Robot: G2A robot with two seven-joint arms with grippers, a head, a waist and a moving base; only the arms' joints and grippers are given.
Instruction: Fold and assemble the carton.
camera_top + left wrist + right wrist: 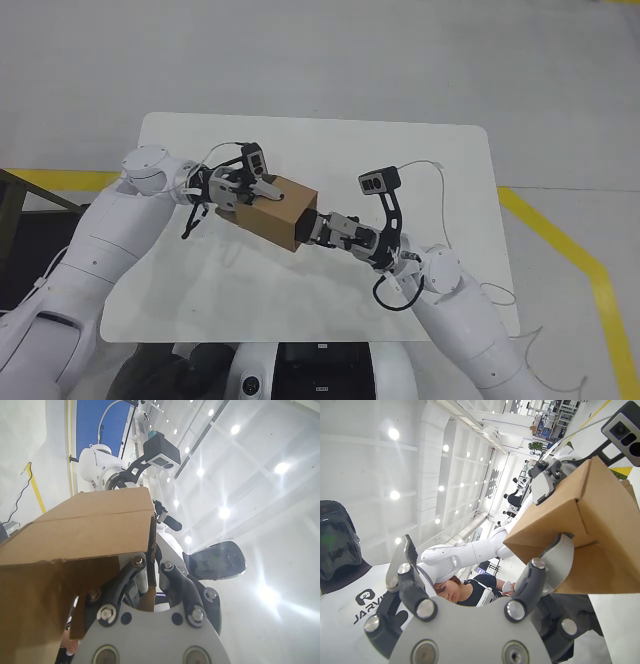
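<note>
A brown carton (275,212) hangs above the white table (420,150), held by my left arm alone. My left gripper (240,187) is at its left end. In the left wrist view that gripper (151,562) is shut on the edge of a carton wall (87,530), which runs between the two fingers, and a loose flap (37,595) hangs beside it. My right gripper (322,226) is at the carton's right end and stands open. In the right wrist view one of its fingers (555,555) presses against the carton's end face (595,525), while the other finger (407,550) stands free, away from the box.
The table top around the carton is bare white. Yellow floor lines (560,235) run past the table's right side, and a dark frame (25,195) stands off its left edge.
</note>
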